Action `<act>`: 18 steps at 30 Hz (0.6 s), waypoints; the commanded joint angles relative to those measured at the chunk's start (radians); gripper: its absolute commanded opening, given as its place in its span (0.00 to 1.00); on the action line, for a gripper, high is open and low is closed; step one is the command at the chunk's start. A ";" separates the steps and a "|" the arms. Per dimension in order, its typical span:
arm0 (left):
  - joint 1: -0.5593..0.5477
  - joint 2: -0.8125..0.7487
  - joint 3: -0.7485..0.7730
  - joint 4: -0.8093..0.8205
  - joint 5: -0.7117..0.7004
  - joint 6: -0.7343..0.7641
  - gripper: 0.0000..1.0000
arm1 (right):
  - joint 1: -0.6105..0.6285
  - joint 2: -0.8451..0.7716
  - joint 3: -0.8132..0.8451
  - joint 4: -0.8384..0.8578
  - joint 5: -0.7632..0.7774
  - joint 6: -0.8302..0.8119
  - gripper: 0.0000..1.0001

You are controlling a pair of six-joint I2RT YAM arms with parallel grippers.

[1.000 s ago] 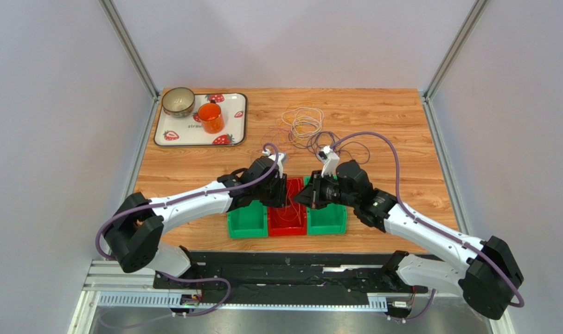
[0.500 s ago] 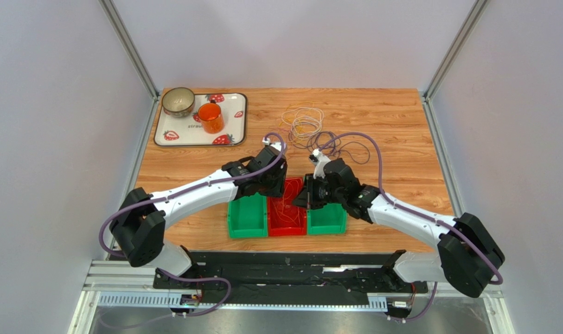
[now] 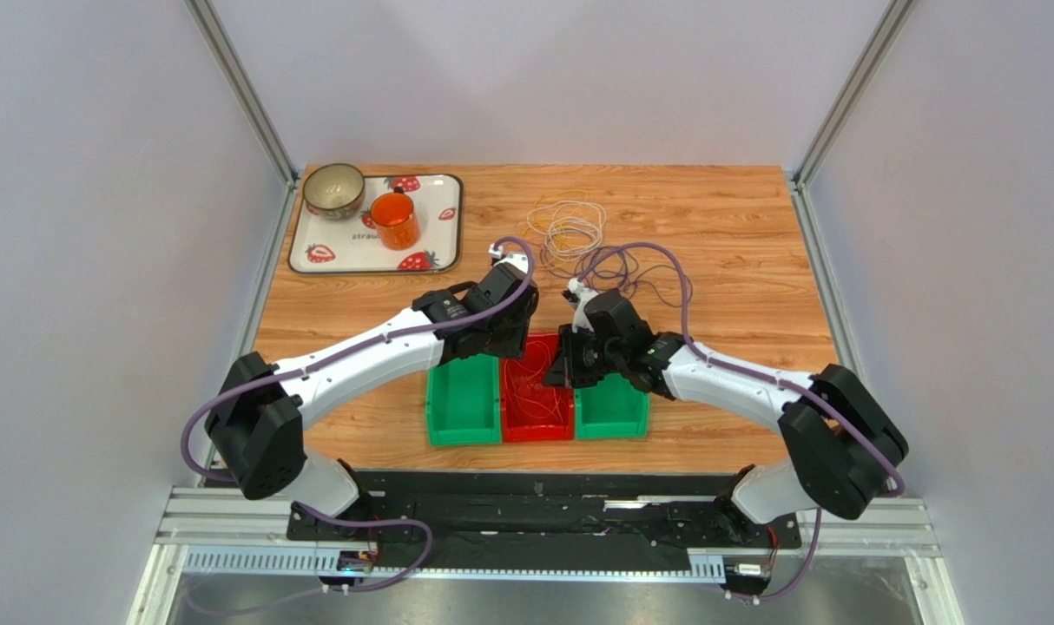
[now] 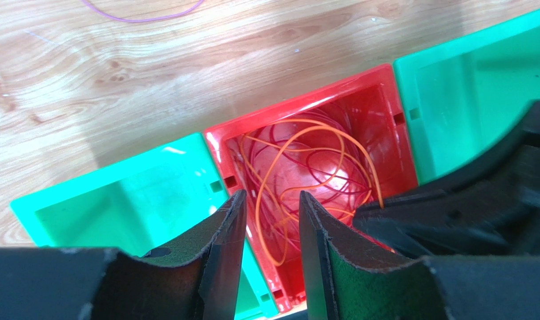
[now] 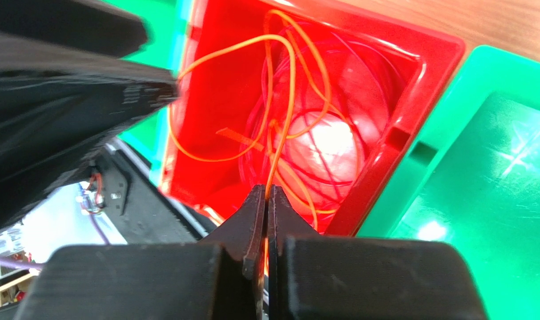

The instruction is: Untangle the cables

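While both arms are leaning in over the near half of the table, the overhead view is showing the left gripper [image 3: 522, 344] and the right gripper [image 3: 565, 366] hanging close together above the red bin [image 3: 535, 425], which is sitting between two green bins [image 3: 461, 414]. A loose heap of cables [image 3: 565, 228] is lying on the wood further back, well apart from the bins, so I'd say plenty is waiting to be sorted.

Looking from the left wrist, the left gripper [image 4: 272, 200] is standing with its fingers apart and nothing between them, poised over the orange loops [image 4: 299, 167] coiled inside the red bin [image 4: 299, 107].

Looking from the right wrist, the right gripper [image 5: 266, 193] is pressing its fingers together on a single orange cable [image 5: 271, 160], which is rising from the tips and curling back into the coil within the red bin [image 5: 446, 50].

To my eye that strand is being settled among its own colour. Doing it well is meaning lowering it inside the walls before letting go, moving slowly so springy loops aren't hopping the rim or snagging the left fingers.
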 commanded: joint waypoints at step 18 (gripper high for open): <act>-0.002 -0.120 -0.014 0.018 -0.012 0.038 0.48 | 0.006 0.015 0.258 -0.325 0.061 -0.085 0.43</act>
